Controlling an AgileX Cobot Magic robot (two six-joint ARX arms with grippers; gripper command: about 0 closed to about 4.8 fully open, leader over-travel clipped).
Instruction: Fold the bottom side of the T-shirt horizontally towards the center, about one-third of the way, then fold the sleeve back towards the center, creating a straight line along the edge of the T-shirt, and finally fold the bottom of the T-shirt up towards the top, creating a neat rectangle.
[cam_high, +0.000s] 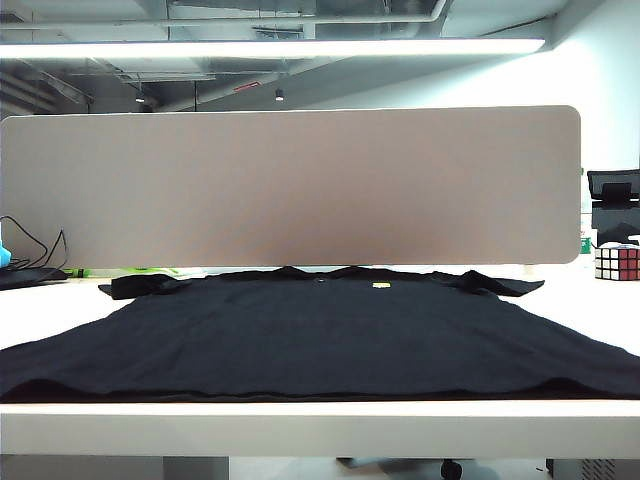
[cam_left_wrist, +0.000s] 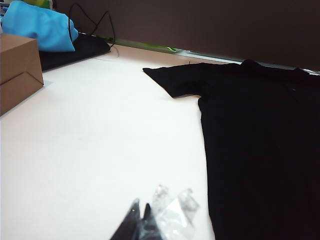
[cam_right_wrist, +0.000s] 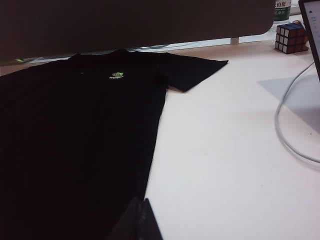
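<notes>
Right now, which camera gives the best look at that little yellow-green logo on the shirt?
The right wrist view: the logo is large enough to make out as a mark with lettering. The exterior view shows only a tiny speck near the collar. The left wrist view doesn't show it.

Neither arm appears in the exterior view. The left gripper (cam_left_wrist: 145, 220) shows only at the edge of its own wrist view, dark fingertips pressed together beside a clear plastic part, held above the near left of the table. The right gripper (cam_right_wrist: 140, 220) likewise shows dark fingertips closed, held above the near right, holding nothing.
</notes>
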